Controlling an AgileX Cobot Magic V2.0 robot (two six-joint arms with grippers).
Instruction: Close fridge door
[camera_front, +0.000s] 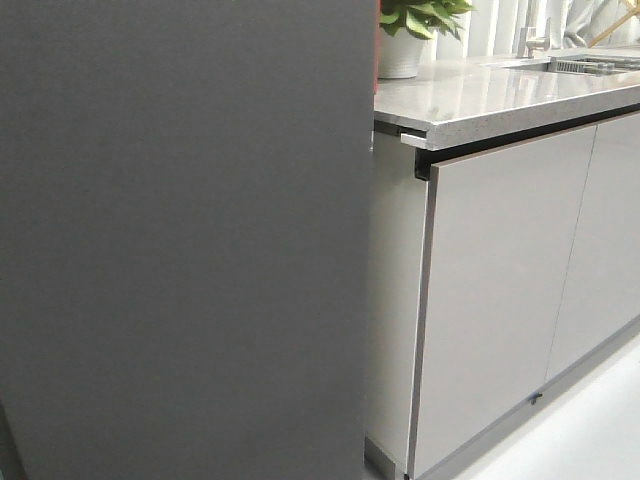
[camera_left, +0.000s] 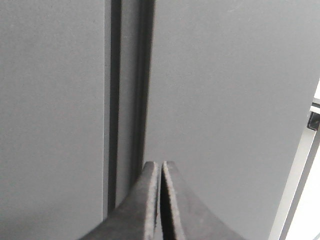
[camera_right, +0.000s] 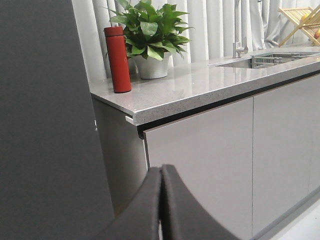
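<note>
The fridge door (camera_front: 185, 240) shows its matte dark grey face and fills the left half of the front view, its right edge next to the counter's side. In the left wrist view the door (camera_left: 230, 100) stands just right of a narrow dark vertical gap, with another dark grey panel (camera_left: 50, 100) on the gap's other side. My left gripper (camera_left: 160, 165) is shut and empty, close in front of the door near that gap. My right gripper (camera_right: 161, 170) is shut and empty, with the door (camera_right: 45, 125) beside it. Neither gripper shows in the front view.
A speckled grey countertop (camera_front: 470, 95) with pale grey glossy cabinet fronts (camera_front: 500, 290) stands right of the fridge. On it are a red bottle (camera_right: 117, 60), a potted plant (camera_right: 150, 35), a sink (camera_right: 280, 59) and a wooden rack (camera_right: 302, 20). White floor (camera_front: 590, 430) lies at lower right.
</note>
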